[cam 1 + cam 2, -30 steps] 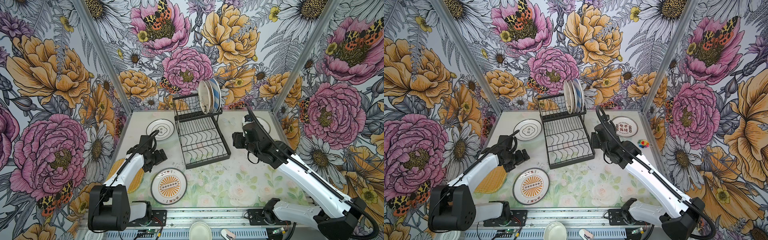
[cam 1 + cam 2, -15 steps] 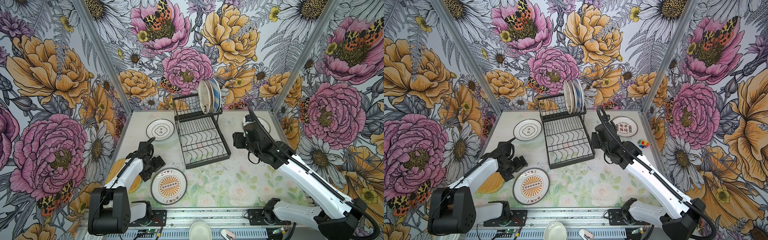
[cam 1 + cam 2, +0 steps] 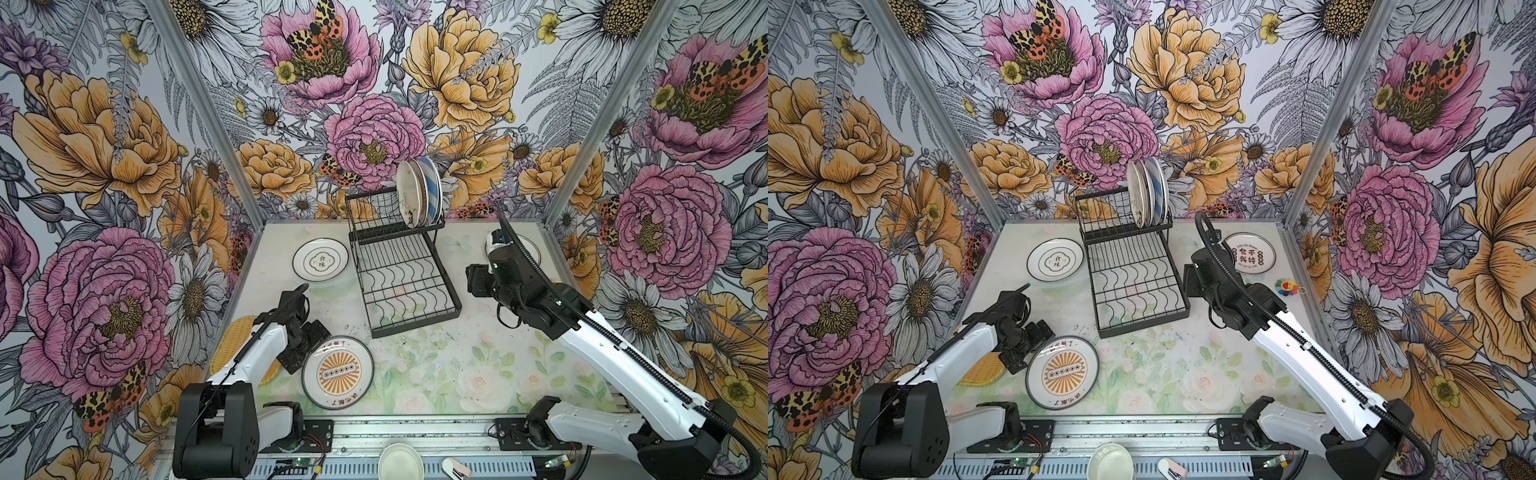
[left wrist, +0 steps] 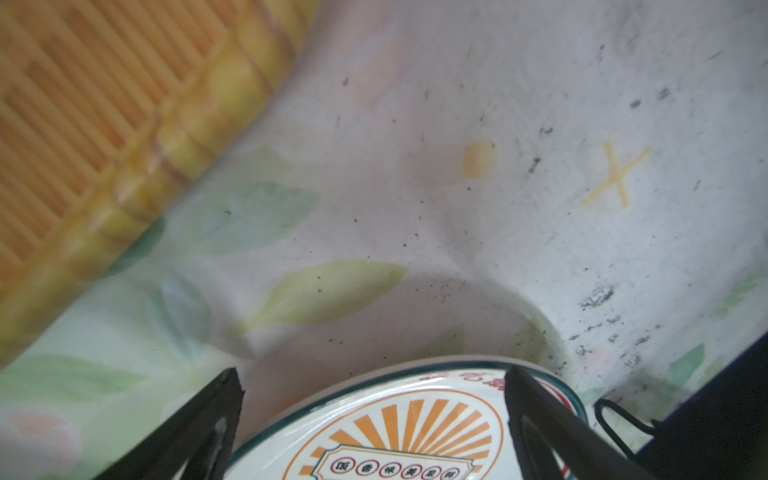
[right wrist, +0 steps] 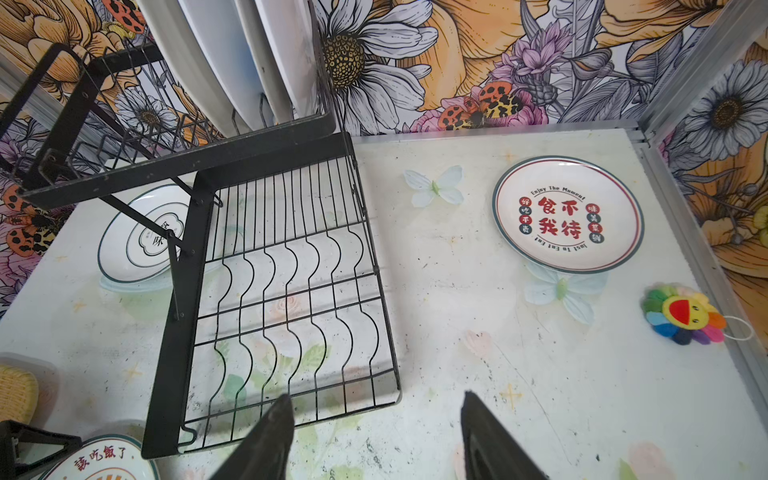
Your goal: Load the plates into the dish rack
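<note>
**Left gripper** (image 4: 374,399): jaws wide apart, straddling the rim of the orange-sunburst plate (image 3: 337,372). The plate lies flat on the table in front of the dish rack (image 3: 397,232). Only the left wrist view shows this straddle; contact cannot be confirmed.

**Right gripper** (image 5: 376,403): jaws apart and empty, over the rack's lower-tier corner.

**Rack:** four plates (image 3: 415,193) stand upright in the upper tier.

**Red-lettered plate** (image 3: 1250,253): flat, right of the rack. In a top view the right arm (image 3: 519,282) covers most of it.
</note>
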You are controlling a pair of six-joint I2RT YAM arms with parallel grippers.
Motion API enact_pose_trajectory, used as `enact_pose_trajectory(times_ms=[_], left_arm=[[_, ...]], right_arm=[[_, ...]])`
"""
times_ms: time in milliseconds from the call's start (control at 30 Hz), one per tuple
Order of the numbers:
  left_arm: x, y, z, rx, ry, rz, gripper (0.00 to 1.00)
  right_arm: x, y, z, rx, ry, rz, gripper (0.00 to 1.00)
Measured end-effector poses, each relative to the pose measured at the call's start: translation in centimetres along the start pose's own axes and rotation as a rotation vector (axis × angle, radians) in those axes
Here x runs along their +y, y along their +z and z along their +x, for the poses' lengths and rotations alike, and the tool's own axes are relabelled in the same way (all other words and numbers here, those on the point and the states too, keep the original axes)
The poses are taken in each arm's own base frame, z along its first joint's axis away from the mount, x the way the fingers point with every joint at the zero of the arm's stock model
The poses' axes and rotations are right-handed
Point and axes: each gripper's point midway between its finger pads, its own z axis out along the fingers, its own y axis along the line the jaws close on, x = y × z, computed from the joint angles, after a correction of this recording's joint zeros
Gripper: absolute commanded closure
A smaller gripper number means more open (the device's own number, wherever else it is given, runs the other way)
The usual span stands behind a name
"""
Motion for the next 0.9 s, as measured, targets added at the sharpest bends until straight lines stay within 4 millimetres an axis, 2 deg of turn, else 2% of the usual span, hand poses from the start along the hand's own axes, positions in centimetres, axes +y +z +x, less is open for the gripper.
enact_pose_trajectory(times_ms=[167, 367, 500, 733, 900], left_arm=[[-1.3, -0.4, 1.3, 0.017, 0.043, 0.044, 0.01], [-2.8, -0.2, 3.9, 0.073, 0.119, 0.070, 0.01], [-2.7, 0.2, 5.6, 0.112, 0.140, 0.060, 0.01], [-2.5, 0.2, 6.5, 0.131, 0.139, 0.071, 0.01], [-2.2, 0.4, 8.0, 0.160, 0.185, 0.067, 0.01]], right_arm=[[-0.2, -0.4, 0.0, -0.007, 0.003, -0.003, 0.36], [-0.2, -0.4, 0.1, -0.007, 0.003, -0.004, 0.36], [-0.2, -0.4, 0.1, -0.007, 0.003, -0.004, 0.36], [-0.1, -0.4, 0.2, -0.003, 0.003, -0.010, 0.36], [0.0, -0.4, 0.2, -0.002, 0.003, -0.014, 0.35]])
